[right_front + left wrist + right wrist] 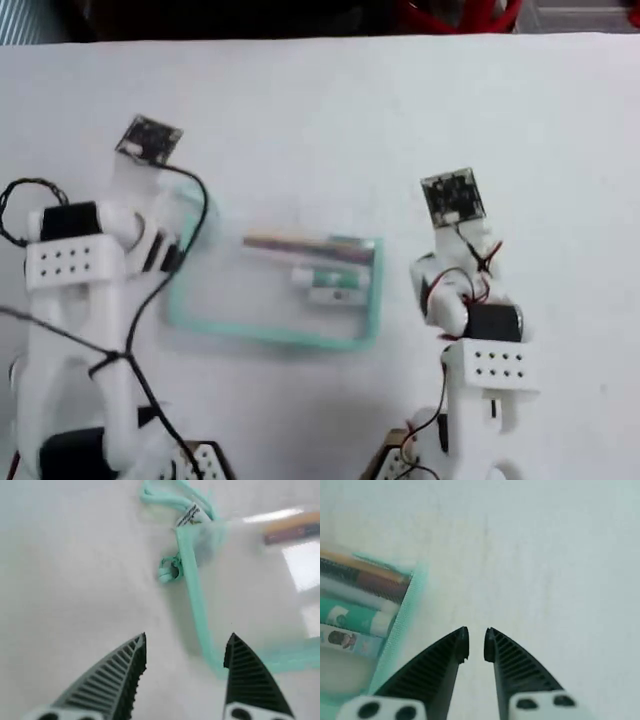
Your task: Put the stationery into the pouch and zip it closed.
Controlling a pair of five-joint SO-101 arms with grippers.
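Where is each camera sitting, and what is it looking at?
High view: above the table, looking down on the pouch between the left arm and right arm.
Left wrist view: on the left arm, looking past the left pincer at the zip pull.
Right wrist view: on the right arm, looking past the right pincer at the pens.
Shared: all three show the pouch.

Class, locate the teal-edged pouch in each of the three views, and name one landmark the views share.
High view: the pouch lies mid-table between the arms.
Left wrist view: its teal edge runs just beyond the left gripper.
Right wrist view: its end lies beside the right gripper.
Shared landmark: the long brown pencil inside it.
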